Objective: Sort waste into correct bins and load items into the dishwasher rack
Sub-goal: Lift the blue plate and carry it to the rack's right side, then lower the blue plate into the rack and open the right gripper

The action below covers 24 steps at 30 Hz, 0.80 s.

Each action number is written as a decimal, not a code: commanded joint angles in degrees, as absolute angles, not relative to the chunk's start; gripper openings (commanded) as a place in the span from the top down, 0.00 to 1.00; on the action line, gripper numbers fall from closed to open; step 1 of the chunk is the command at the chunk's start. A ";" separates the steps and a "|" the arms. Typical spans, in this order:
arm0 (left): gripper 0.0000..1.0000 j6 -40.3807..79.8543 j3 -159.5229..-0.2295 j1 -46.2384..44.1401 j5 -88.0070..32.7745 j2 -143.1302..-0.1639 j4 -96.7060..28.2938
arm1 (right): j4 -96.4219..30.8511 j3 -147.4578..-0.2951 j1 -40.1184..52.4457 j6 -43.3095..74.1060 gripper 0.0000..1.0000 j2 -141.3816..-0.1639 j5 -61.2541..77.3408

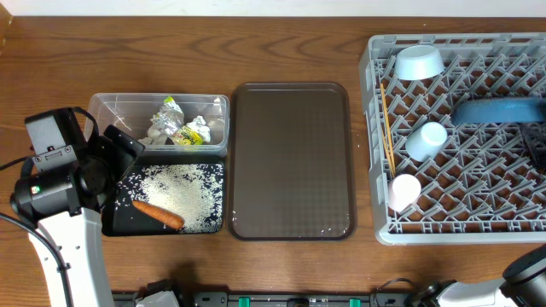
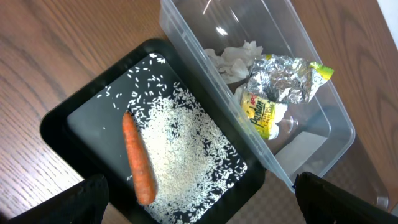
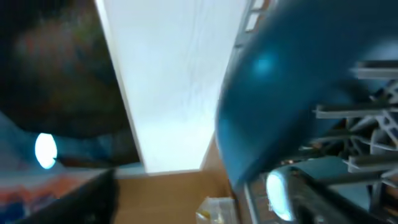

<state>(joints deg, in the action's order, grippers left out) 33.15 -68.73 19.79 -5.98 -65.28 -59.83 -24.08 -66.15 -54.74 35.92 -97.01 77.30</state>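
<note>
**A:** Left side, near end first?

**B:** Left gripper (image 2: pixel 199 196) hovers over the black tray (image 2: pixel 84 118). Fingers are wide apart with nothing in them. The carrot (image 2: pixel 138 158) lies flat in that tray, toward its near edge. Rice (image 2: pixel 180 152) is spread over most of the tray floor and touches the carrot's side.

**A:** Tub?

**B:** The tub (image 1: pixel 102 115) is directly behind the black tray, long sides touching. Tissue (image 2: pixel 233 59) and wrapper (image 2: pixel 280 78) are both inside, pressed against each other. The wrapper is crumpled, foil showing.

**A:** Middle of the table?

**B:** The brown tray (image 1: pixel 290 162) is just right of both bins. The rack (image 1: pixel 512 217) is further right, a small gap from it.

**A:** Rack contents, near to far?

**B:** The pink cup (image 1: pixel 404 191) is in the near-left corner, tipped among the pegs. The light blue cup (image 1: pixel 426 139) is just behind it, also tipped. The chopsticks (image 1: pixel 388 128) run along the left wall, past both cups. The plate (image 1: pixel 499 111) stands on edge mid-rack, toward the right. The bowl (image 1: pixel 418 62) is far left and tilted.

**A:** Right arm?

**B:** The right gripper (image 3: pixel 205 208) is at the rack's right edge, just beside the plate's end. The wrist view is badly blurred, with the plate filling the upper right. Fingers show in the two bottom corners, spread, nothing between them. Can't tell whether it touches the plate.
</note>
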 commanded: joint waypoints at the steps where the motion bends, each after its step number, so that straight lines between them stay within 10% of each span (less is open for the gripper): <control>1: 0.03 32.62 -69.49 19.97 -5.30 -65.49 -59.99 | -27.51 -66.11 -56.60 31.99 0.01 -97.34 77.73; 24: 0.03 32.62 -69.49 19.97 -5.30 -65.49 -59.99 | -46.28 -67.85 -58.24 18.17 0.01 -75.16 57.08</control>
<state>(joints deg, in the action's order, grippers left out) 33.15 -68.73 19.77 -5.98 -65.28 -59.83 -46.61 -66.35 -60.31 17.58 -78.30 60.84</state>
